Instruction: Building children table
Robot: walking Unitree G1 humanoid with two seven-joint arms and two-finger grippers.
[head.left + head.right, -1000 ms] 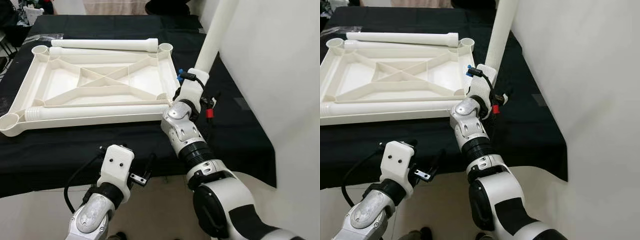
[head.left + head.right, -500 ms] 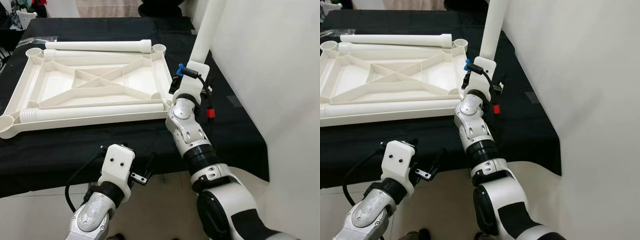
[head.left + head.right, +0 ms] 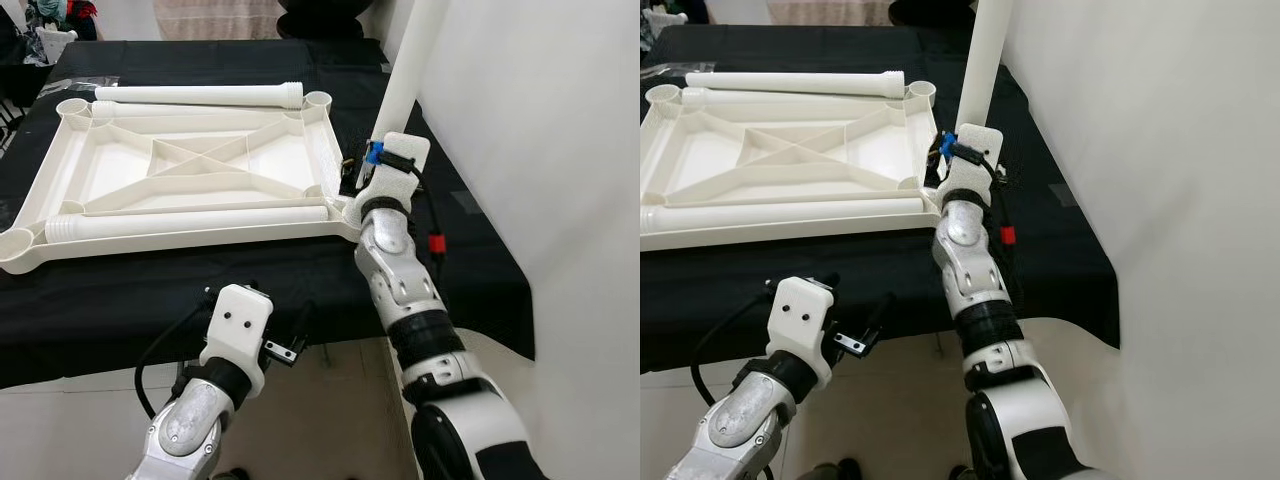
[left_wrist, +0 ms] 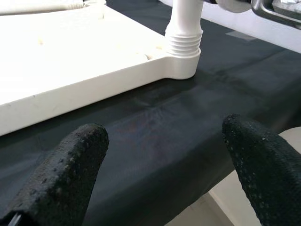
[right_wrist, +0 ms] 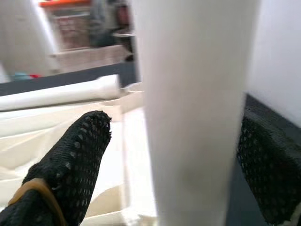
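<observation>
- Left eye view: the white children's table top [image 3: 190,165] lies upside down on the black-covered tabletop [image 3: 130,295], ribs showing. Three loose legs rest on it: two far legs [image 3: 200,95] along the back rim, the near leg [image 3: 190,222] along the front one. A fourth, the upright leg [image 3: 408,70], stands in the near right corner socket, with the right gripper [image 3: 362,180] low down on it.
- Right eye view: the left gripper [image 3: 865,335] hangs near the tabletop edge, idle, fingers apart and holding nothing.
- Left wrist view: looking between its two black fingertips [image 4: 61,174], I see the leg's threaded foot [image 4: 184,44] seated in the corner socket [image 4: 181,66].
- Right wrist view: the leg's white shaft fills the gap between the right gripper's fingers [image 5: 70,160], one either side. Whether they are pressing on it, I cannot tell.
- My read: this is the seating step for the first leg. Next calls for twisting it home, then letting go and fetching a loose leg.
</observation>
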